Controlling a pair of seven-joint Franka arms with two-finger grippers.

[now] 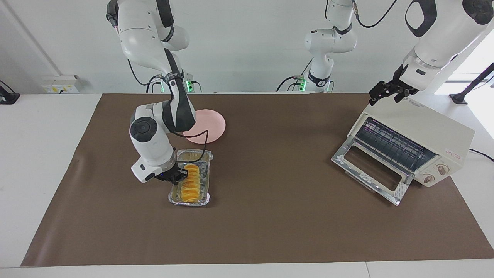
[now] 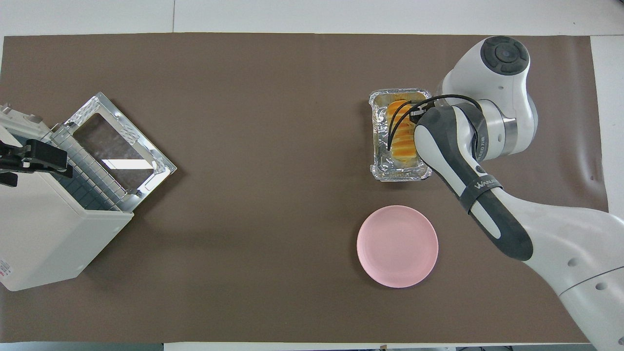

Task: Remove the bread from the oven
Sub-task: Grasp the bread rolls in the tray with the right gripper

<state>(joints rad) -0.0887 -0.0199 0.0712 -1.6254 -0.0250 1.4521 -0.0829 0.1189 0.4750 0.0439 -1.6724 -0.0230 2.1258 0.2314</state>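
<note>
The bread (image 1: 191, 184), a ridged golden-orange loaf, lies in a silver foil tray (image 1: 193, 202) on the brown mat, toward the right arm's end of the table. My right gripper (image 1: 179, 175) is down at the loaf's side, at the tray's rim. In the overhead view the right arm covers that gripper, and part of the bread (image 2: 399, 146) shows in the tray (image 2: 397, 175). The cream-white oven (image 1: 436, 131) stands at the left arm's end with its door (image 1: 368, 166) dropped open and its wire rack bare. My left gripper (image 1: 386, 98) hangs open just above the oven's top.
A pink plate (image 1: 210, 125) lies bare beside the foil tray, nearer to the robots; it also shows in the overhead view (image 2: 397, 246). The oven (image 2: 44, 234) and its open door (image 2: 119, 141) take up the mat's corner at the left arm's end.
</note>
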